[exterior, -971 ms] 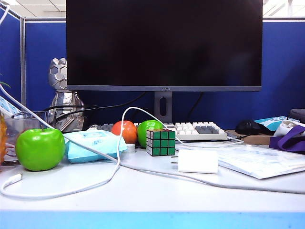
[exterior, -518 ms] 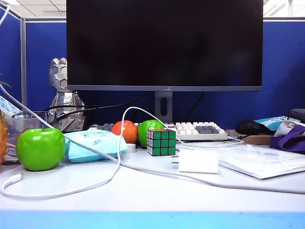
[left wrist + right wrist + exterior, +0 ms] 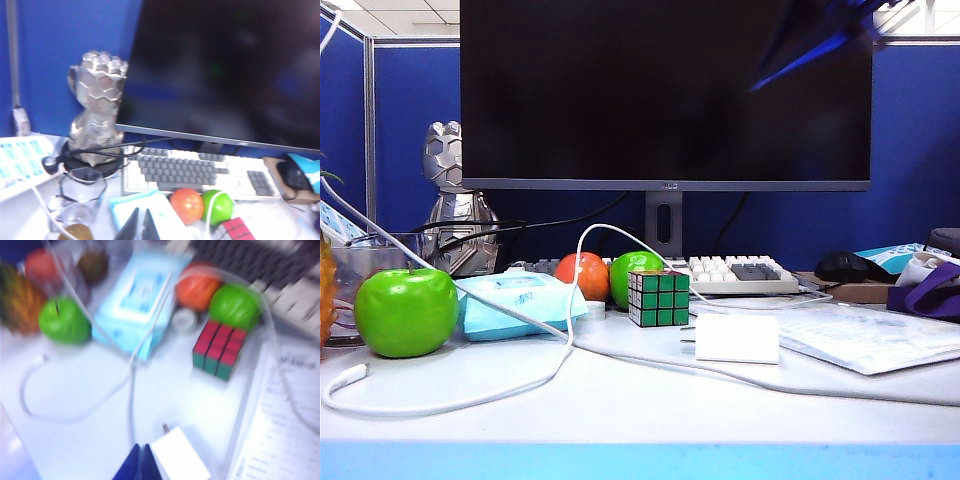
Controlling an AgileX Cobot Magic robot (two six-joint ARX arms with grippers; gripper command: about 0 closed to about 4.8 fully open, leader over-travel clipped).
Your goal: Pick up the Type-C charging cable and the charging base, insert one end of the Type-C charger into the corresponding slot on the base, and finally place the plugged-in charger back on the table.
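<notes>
Type-C charging cable (image 3: 470,400) lies limp near the front of the worktop (image 3: 640,425), one white plug end at the left and its loop sweeping right, then rising in an arc over toward the keyboard (image 3: 735,273). Just right of centre sits the charging base (image 3: 736,338), a white block lying on its side with its short prongs pointing left; a longer white cord (image 3: 800,385) passes in front of it. Neither is held.

Further back on the left stands a green apple (image 3: 405,311), a light-blue wipes packet (image 3: 515,303) beside it, then a Rubik's cube (image 3: 658,297) with an orange fruit (image 3: 583,275) and a second green apple (image 3: 632,274) behind it. A flat white plastic packet (image 3: 875,337) lies at the right. A large dark monitor (image 3: 665,95) fills the back.

Left pincer (image 3: 139,227) is held high, short of the wipes packet, with its dark fingertips together, holding nothing. Right pincer (image 3: 137,462) hovers high above the worktop, tips likewise pressed together and empty; that view is blurred.
</notes>
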